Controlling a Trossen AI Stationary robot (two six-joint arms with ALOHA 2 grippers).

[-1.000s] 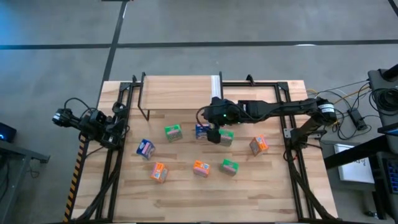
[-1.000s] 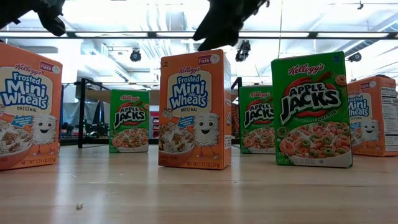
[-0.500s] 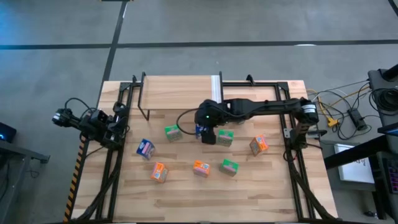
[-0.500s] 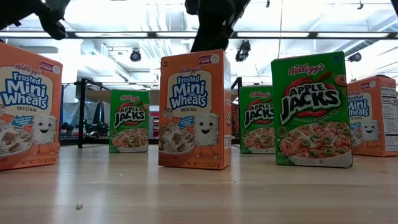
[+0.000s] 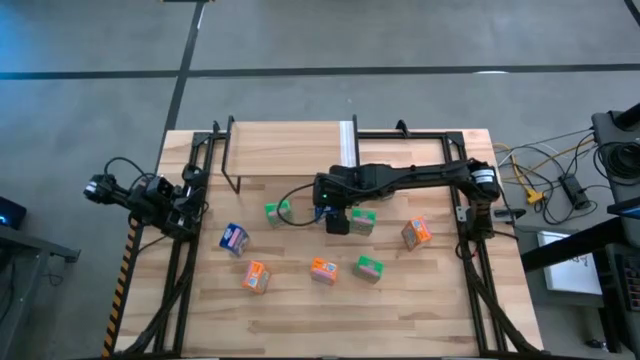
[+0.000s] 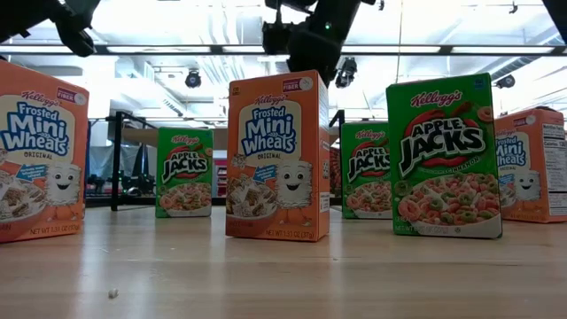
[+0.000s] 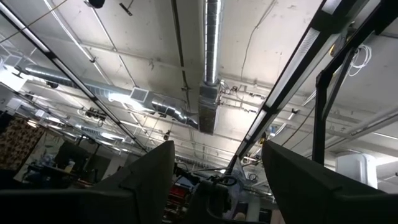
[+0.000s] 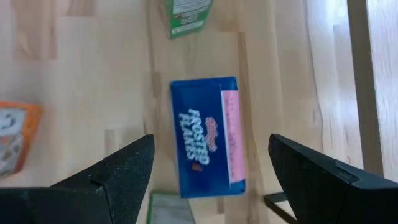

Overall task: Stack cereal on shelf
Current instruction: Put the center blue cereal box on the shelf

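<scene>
A blue cereal box (image 8: pixel 208 137), printed face up, sits on the wooden table directly under my right gripper (image 8: pixel 208 186). The gripper is open, one finger on either side of the box and above it, touching nothing. In the high view the gripper (image 5: pixel 337 220) covers most of that box (image 5: pixel 321 210). A green box (image 5: pixel 277 212) stands to its left and another green box (image 5: pixel 364 222) to its right. The shelf (image 5: pixel 290 150), with its white strip (image 5: pixel 347 138), stands at the table's far side. My left gripper (image 7: pixel 214 186) is open and parked at the table's left edge, pointing at the ceiling.
More boxes stand nearer the front: blue (image 5: pixel 234 239), orange (image 5: pixel 256 276), orange (image 5: pixel 323 270), green (image 5: pixel 369 268) and orange (image 5: pixel 415 233). Black frame rails (image 5: pixel 180 260) run along both table sides. The low view shows my right arm (image 6: pixel 306 35) above the orange box (image 6: pixel 276 155).
My right arm has come down a little and turned over the blue box. The boxes have stayed where they were.
</scene>
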